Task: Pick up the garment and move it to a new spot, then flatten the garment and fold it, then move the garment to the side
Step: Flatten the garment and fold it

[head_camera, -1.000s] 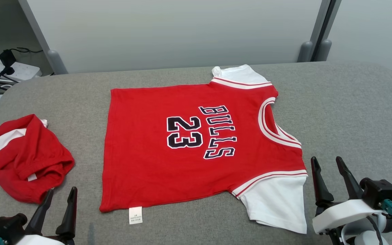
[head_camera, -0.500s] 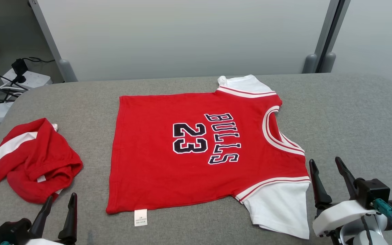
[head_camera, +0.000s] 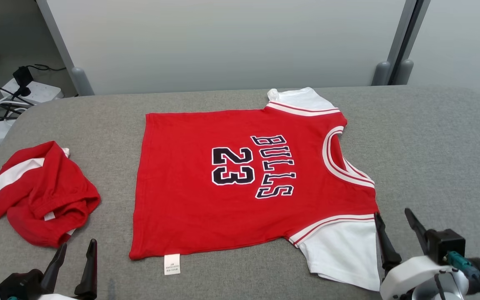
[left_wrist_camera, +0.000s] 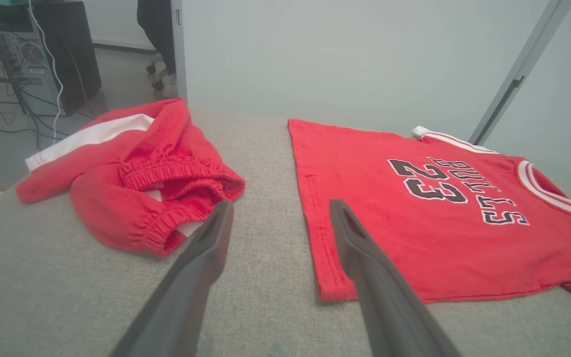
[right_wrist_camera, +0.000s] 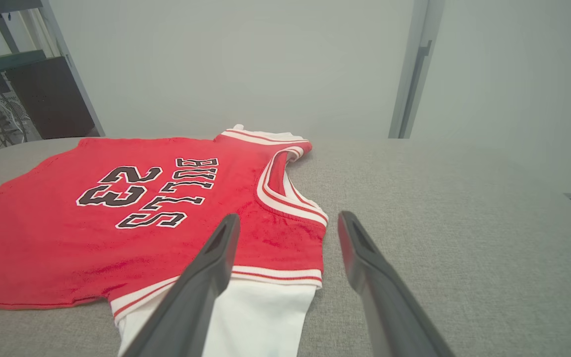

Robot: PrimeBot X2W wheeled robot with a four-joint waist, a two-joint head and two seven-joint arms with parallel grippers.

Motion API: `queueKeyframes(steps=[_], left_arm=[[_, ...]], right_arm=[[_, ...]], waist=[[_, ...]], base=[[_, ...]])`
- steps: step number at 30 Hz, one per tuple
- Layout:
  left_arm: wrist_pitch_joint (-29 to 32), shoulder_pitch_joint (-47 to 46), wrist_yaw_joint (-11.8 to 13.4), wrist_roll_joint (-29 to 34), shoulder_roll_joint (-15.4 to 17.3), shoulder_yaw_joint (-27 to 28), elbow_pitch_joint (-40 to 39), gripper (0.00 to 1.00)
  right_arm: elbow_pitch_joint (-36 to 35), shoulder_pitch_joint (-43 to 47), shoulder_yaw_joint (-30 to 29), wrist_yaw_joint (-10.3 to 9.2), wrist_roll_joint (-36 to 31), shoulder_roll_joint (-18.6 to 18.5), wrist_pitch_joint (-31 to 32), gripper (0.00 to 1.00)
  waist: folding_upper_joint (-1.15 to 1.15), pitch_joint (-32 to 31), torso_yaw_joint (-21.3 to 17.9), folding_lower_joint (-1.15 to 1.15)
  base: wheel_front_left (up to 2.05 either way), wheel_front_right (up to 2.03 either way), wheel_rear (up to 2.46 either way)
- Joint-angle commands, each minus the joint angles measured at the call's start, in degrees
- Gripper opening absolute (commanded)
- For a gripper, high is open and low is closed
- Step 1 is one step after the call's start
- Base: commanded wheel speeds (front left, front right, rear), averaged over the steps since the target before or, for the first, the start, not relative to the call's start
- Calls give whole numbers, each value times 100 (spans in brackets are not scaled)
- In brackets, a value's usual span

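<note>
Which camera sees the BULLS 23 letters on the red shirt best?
The head view: it looks down on the letters, whole and undistorted. Both wrist views show them whole, but from low down, so they look squashed.

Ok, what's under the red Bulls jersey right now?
The jersey lies flat on the grey table, with no lump showing through it. A white label pokes out at the hem. Anything beneath the cloth is covered.

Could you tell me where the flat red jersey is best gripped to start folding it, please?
Probably its near edge, approached from the robot's side: the right gripper at the white sleeve, the left gripper at the hem corner. The jersey lies flat, so only edges offer a pinch.
</note>
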Motion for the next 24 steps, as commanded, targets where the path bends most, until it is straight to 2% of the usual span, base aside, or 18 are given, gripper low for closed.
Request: queueKeyframes(steps=[1, 7, 12, 20, 24], left_arm=[[-35, -252, -1, 52, 122, 193, -101, 100], [-35, -176, -1, -22, 126, -38, -119, 100], [-35, -146, -1, -119, 202, -135, -160, 100], [-35, -191, -1, -276, 395, -371, -287, 100], [-35, -197, -1, -405, 488, -431, -342, 100]], right_arm=[[31, -42, 133, 24, -64, -56, -57, 100], [493, 313, 346, 24, -273, -56, -4, 100], [590, 532, 405, 24, -272, -56, -12, 100], [700, 470, 442, 24, 228, -56, -30, 100], [891, 396, 382, 24, 365, -56, -48, 87]], waist=[[0, 23, -3, 0], [0, 127, 34, 0], [0, 231, 12, 0], [0, 429, 79, 0], [0, 490, 155, 0]], base=[[0, 0, 0], [0, 0, 0], [0, 0, 0], [0, 0, 0], [0, 0, 0]])
